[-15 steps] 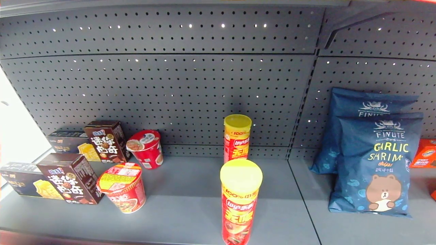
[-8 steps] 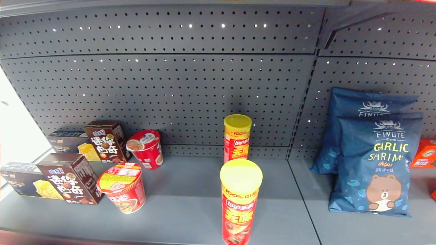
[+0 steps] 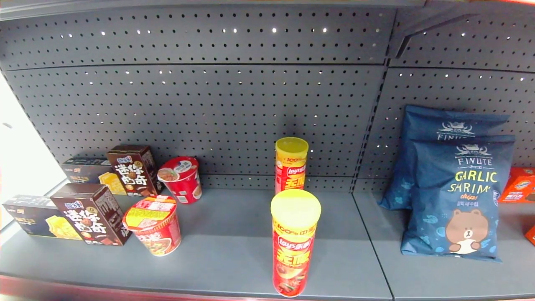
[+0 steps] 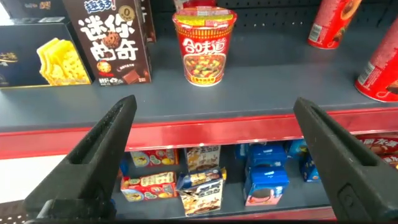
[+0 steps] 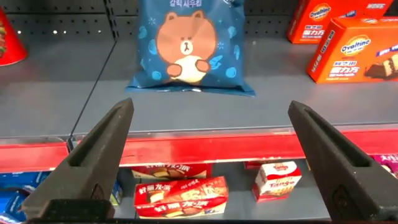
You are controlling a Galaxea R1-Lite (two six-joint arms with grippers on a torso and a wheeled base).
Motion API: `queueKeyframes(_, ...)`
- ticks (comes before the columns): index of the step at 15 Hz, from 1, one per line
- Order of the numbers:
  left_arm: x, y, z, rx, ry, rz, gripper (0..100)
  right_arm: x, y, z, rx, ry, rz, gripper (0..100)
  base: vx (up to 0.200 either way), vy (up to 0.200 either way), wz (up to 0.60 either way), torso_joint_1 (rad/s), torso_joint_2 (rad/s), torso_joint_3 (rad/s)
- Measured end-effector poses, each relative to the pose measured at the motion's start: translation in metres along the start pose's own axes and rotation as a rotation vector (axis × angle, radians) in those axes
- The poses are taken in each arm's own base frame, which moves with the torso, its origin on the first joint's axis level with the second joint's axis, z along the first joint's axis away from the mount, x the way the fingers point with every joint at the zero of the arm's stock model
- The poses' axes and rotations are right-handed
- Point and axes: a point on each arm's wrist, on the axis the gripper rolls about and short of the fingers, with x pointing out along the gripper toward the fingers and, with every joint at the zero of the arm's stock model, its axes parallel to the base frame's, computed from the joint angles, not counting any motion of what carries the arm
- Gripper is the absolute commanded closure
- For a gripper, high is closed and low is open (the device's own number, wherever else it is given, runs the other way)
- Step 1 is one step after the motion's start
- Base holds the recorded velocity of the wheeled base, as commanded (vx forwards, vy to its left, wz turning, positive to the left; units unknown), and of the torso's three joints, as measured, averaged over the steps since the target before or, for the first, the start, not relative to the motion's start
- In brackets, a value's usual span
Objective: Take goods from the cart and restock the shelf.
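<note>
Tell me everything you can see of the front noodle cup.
The front noodle cup is red and tapered, wider at the top, with a food picture on its side and a flat yellow-and-red lid sealed on. It looks like paper or foam. It stands upright near the front of the grey shelf, just right of a brown box, a small gap between them.

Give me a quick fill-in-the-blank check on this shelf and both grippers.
The left gripper and right gripper are both open and hold ____. The front chip can and back chip can each have a ____ lid. Behind the bear bag stands a second bag, coloured ____.
Missing words: nothing; yellow; blue.
</note>
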Motion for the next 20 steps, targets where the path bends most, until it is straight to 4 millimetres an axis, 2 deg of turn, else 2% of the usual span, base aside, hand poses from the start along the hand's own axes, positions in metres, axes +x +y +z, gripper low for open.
queueKeyframes(4, 0.0001, 0.0000, 0.0001, -0.017, 0.001, -0.001, 0, 0.0000, 0.0001, 0.0000, 0.001, 0.000, 0.006, 0, -0.050, 0.000, 0.00, 0.004, 0.00, 0.002)
queueKeyframes(6, 0.0001, 0.0000, 0.0002, -0.018, 0.000, -0.001, 0, 0.0000, 0.0006, 0.0001, 0.001, -0.001, 0.029, 0, 0.000, 0.000, -0.60, 0.000, 0.00, 0.002)
queueKeyframes(16, 0.0002, 0.0001, 0.0002, -0.031, 0.001, 0.002, 0, 0.0001, 0.0012, 0.0001, 0.001, 0.000, 0.051, 0, 0.000, 0.000, 0.00, 0.000, 0.00, 0.000)
queueKeyframes(18, 0.0002, 0.0001, 0.0002, -0.033, 0.000, 0.005, 0, 0.0001, 0.0011, 0.0001, 0.001, 0.001, 0.051, 0, 0.000, 0.200, 0.00, 0.007, 0.00, 0.002)
queueKeyframes(20, 0.0002, 0.0001, 0.0002, -0.027, 0.001, 0.002, 0, 0.0001, 0.0011, 0.0001, 0.000, 0.001, 0.051, 0, 0.000, 0.000, 0.00, 0.000, 0.00, 0.000)
